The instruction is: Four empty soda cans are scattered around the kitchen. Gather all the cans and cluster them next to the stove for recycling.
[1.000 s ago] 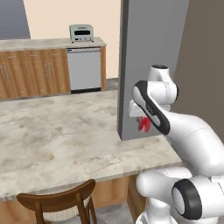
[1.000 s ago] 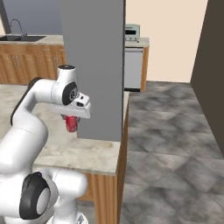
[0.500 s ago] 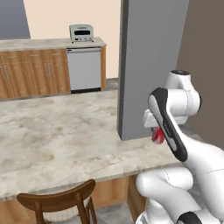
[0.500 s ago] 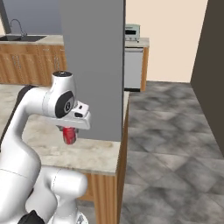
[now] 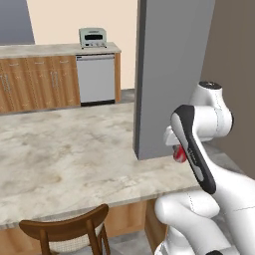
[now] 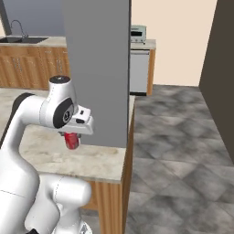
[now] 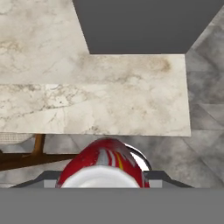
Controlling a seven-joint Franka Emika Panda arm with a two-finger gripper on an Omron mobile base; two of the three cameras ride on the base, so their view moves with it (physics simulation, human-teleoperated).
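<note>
Nearest us, low left in left base view: a wooden chair [image 5: 69, 230], back tucked against the near edge of the marble counter [image 5: 74, 159].

Gripper [image 6: 73, 135] hangs above the counter's near right corner, w/ a red soda can [image 6: 71, 140] clamped between the fingers. We see the can's red body poking out under the hand in right base view; in left base view only a red sliver [image 5: 180, 155] shows beside the dark forearm. Hand view: can [image 7: 103, 167] sits close at the bottom, red w/ white and yellow marks, pale end toward the camera, held off the counter [image 7: 92, 100]. Below it in that view, counter edge, then grey floor [image 7: 205, 109] to the right and a bit of chair [image 7: 26, 155] to the left.

Just beyond the gripper, a tall grey pillar [image 5: 172, 74] stands on the counter's right end, near the can but apart from it.

Right of the counter: grey tile floor [image 6: 183, 137], dark wall further right.

Far side of room: wood cabinets [image 5: 35, 82] under a pale worktop, white dishwasher [image 5: 97, 79] at their right end, small toaster oven [image 5: 92, 38] on top above it. Right base view, far left: sink w/ tap [image 6: 17, 32].
</note>
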